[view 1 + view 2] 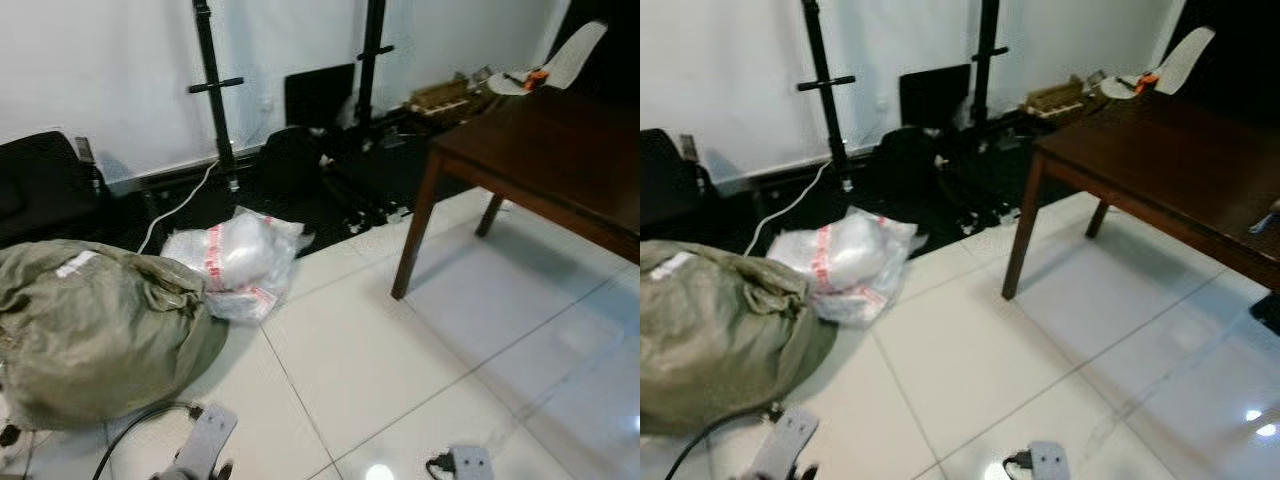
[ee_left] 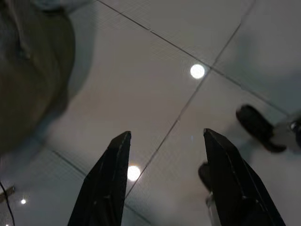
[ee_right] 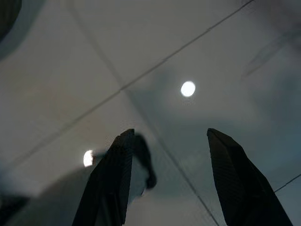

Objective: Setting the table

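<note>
Our left claw [image 2: 164, 181] hangs released, its two tapered black fingers spread wide over glossy white floor tiles [image 2: 141, 84]. Off to that claw's outer side bulges a big olive-green sack [image 1: 95, 335] of coarse woven cloth, slumped and wrinkled on the floor. Just beside the sack, farther ahead, lies a crinkled clear plastic bag [image 1: 235, 262] with red printing, lumpy and translucent. Beyond it we see two black metal stands [image 1: 215, 90] rising against a white wall, with a white cable [image 1: 175, 212] trailing down near dark bags.

Our right claw [image 3: 167, 181] also hangs released, fingers apart over the same shiny tile, where grout lines cross and a ceiling light glints. Well ahead of it and to its right stands the table [image 1: 560, 150], dark polished wood with square legs. On the white chair beyond it rests a small cluster of things, with something orange among them, too small to identify.
</note>
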